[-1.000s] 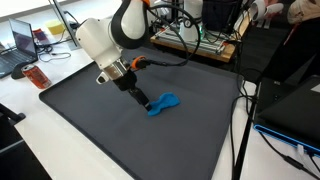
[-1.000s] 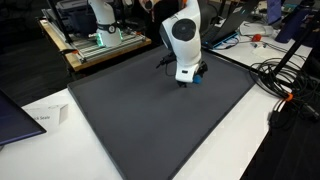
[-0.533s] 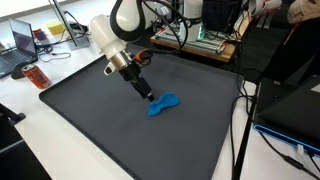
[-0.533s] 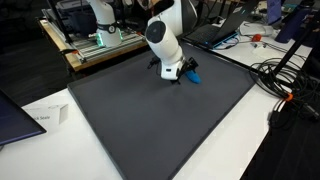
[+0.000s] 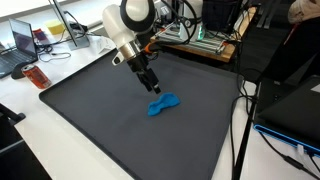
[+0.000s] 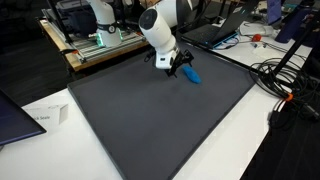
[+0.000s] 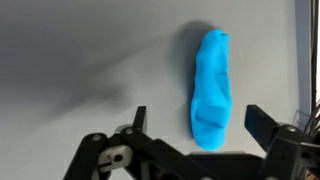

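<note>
A bright blue crumpled cloth-like object [image 5: 164, 104] lies on the dark grey mat [image 5: 90, 115]; it also shows in an exterior view [image 6: 191, 74] and in the wrist view [image 7: 211, 88]. My gripper [image 5: 154, 88] hangs just above it, up and to the side, and shows in an exterior view [image 6: 181, 66]. In the wrist view my gripper [image 7: 198, 122] is open, its two dark fingers apart, with the near end of the blue object between them. The fingers hold nothing.
The mat's edge and the white table [image 6: 225, 135] run around it. A red can [image 5: 37, 77] and laptop [image 5: 25, 41] stand by the mat. Cables [image 6: 285, 75] lie beside it. A wooden-topped stand with metal rails sits behind it.
My gripper has risen off the blue object and drawn back toward the mat's far side, tilting the arm. The blue object stays on the mat.
</note>
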Available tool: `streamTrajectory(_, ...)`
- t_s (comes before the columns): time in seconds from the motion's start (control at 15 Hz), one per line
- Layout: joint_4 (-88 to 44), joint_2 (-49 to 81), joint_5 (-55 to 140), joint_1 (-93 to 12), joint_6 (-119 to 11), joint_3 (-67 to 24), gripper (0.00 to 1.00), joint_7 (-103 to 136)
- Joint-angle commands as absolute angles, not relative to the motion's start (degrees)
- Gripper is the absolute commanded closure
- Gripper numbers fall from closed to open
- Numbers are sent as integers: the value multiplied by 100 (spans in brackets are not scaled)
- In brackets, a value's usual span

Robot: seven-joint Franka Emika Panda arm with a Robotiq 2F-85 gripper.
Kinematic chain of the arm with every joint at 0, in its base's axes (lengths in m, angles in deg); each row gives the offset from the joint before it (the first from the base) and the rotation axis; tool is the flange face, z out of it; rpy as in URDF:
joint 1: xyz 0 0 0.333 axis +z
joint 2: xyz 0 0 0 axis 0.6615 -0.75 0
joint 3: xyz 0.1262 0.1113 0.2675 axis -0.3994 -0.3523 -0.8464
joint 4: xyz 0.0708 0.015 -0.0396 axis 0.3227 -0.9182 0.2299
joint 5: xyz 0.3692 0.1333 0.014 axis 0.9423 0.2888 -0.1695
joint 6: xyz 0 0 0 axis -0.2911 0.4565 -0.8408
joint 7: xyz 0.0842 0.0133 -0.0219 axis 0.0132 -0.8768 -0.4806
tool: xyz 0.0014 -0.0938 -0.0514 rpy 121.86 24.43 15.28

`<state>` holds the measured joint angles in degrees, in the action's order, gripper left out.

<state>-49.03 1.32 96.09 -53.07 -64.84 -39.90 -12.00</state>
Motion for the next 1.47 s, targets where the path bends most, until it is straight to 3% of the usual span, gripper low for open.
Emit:
streamTrajectory(0.0, -5677, 966, 9645, -4737, -6968, -3722, 0, -760)
streamTrajectory(0.33, -6217, 1664, 8606, -3778, -7394, -3273, 0, 1009)
streamTrajectory(0.93, -6105, 2090, 5295, -1971, -6744, -1856, 0, 5052)
streamTrajectory(1.4, -5101, 1943, 4650, -2397, -5453, -2637, 0, 6443)
